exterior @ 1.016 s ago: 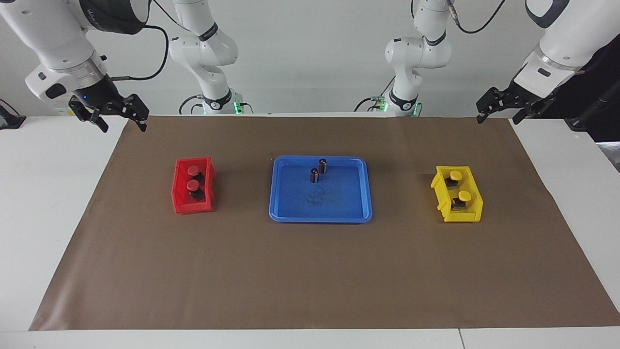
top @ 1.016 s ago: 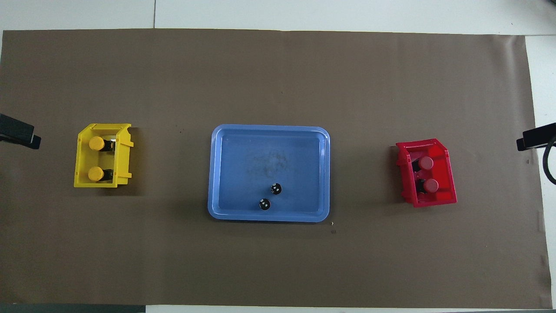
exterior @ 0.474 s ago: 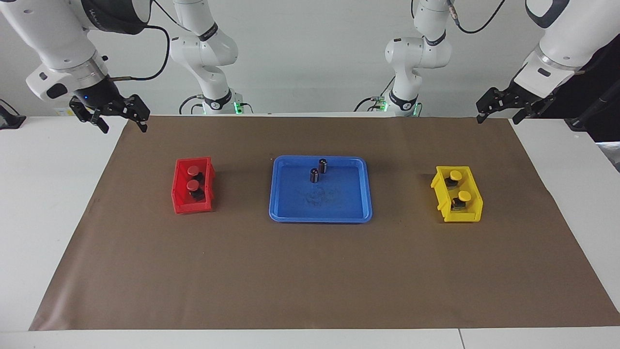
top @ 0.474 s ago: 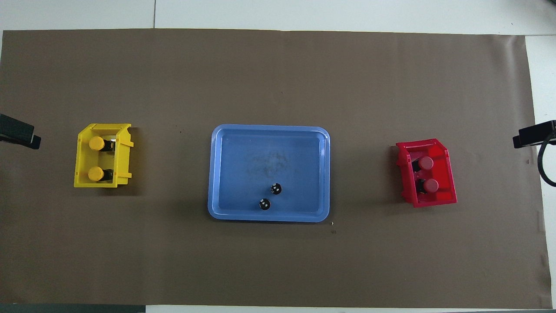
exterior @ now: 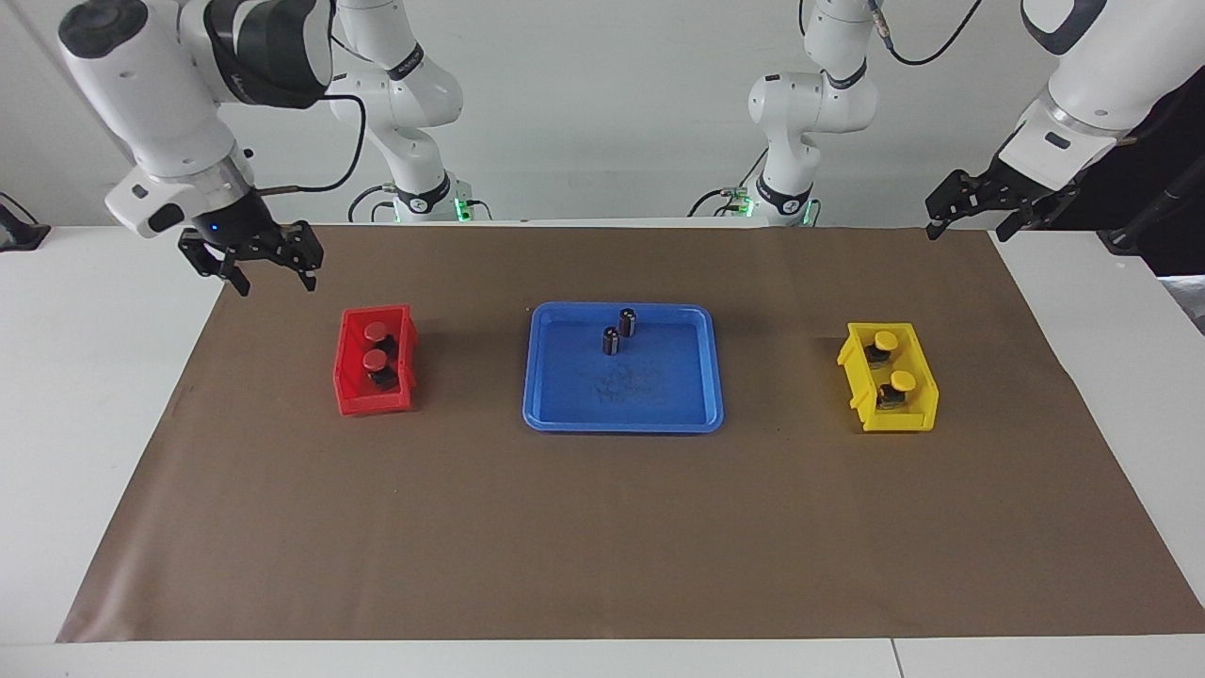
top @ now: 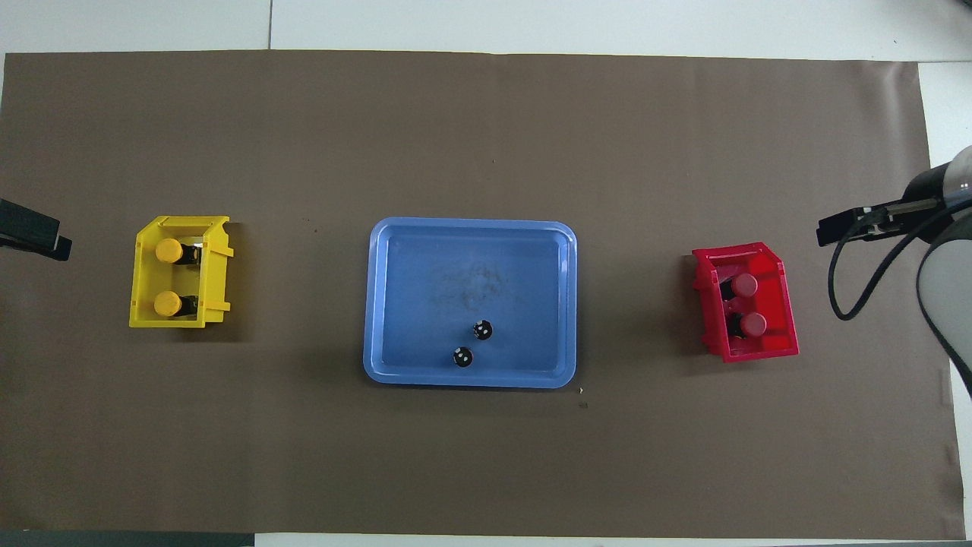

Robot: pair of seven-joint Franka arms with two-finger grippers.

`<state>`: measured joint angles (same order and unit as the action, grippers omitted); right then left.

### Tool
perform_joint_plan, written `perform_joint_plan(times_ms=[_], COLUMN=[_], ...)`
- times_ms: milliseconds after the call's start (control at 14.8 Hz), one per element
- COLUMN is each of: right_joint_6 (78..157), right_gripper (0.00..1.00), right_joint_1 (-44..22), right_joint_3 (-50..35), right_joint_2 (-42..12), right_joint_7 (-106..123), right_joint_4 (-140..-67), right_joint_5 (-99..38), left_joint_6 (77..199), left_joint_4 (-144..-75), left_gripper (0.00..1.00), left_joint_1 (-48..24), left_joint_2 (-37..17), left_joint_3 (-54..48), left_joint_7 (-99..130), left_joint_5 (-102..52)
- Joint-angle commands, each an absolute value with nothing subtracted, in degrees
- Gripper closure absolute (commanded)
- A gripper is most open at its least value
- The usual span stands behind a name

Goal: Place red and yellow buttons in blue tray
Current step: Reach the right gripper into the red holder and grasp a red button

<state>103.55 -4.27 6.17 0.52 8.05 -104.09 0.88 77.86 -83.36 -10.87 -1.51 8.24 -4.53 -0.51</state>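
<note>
Two red buttons sit in the red bin, and two yellow buttons sit in the yellow bin. The blue tray lies mid-table between the bins. My right gripper hangs open and empty over the mat, beside the red bin toward the right arm's end. My left gripper waits open and empty over the mat's edge at the left arm's end.
Two dark capless cylinders stand in the tray near its robot-side rim. A brown mat covers most of the white table. A black cable loops from the right wrist.
My right arm has swung in from the table's end toward the red bin and come lower. The left arm, the buttons and the tray have not moved.
</note>
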Motion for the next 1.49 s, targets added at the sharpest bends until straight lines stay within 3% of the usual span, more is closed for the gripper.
perform_joint_plan(times_ms=[0,203,880,1016,1219,1422], right_joint_6=[110.5,119.4,131.6,133.0,133.0,133.1], right_gripper=[0.20,0.28,0.31,0.32,0.32,0.33], right_joint_1=[-4.6,-4.7,-6.9,-6.9,-6.9,-6.9], right_joint_3=[6.2,6.2,6.2,6.2,6.2,6.2], right_joint_2=[-1.6,-0.9,-0.9,-0.5,-0.5,-0.3], right_joint_7=[7.1,7.0,7.1,7.1,7.1,7.4], right_joint_4=[-108.6,-117.6,-127.7,-129.0,-129.5,-130.3], right_joint_5=[-1.2,-1.8,-2.5,-2.5,-2.5,-2.5], left_joint_6=[77.7,77.7,82.4,84.8,95.5,95.9], left_joint_4=[-85.1,-85.1,-85.3,-88.7,-101.5,-101.7], left_gripper=[0.00,0.00,0.00,0.00,0.00,0.00], left_joint_1=[-11.5,-11.3,-11.3,-11.0,-11.2,-10.9], left_joint_2=[0.1,0.1,-0.1,1.0,6.6,6.7], left_joint_3=[8.0,8.1,7.9,7.9,7.8,8.0], left_joint_7=[-3.9,-3.6,-3.8,-3.5,-3.4,-3.3], left_joint_5=[-1.0,-1.1,-0.1,-0.2,-0.2,-0.2])
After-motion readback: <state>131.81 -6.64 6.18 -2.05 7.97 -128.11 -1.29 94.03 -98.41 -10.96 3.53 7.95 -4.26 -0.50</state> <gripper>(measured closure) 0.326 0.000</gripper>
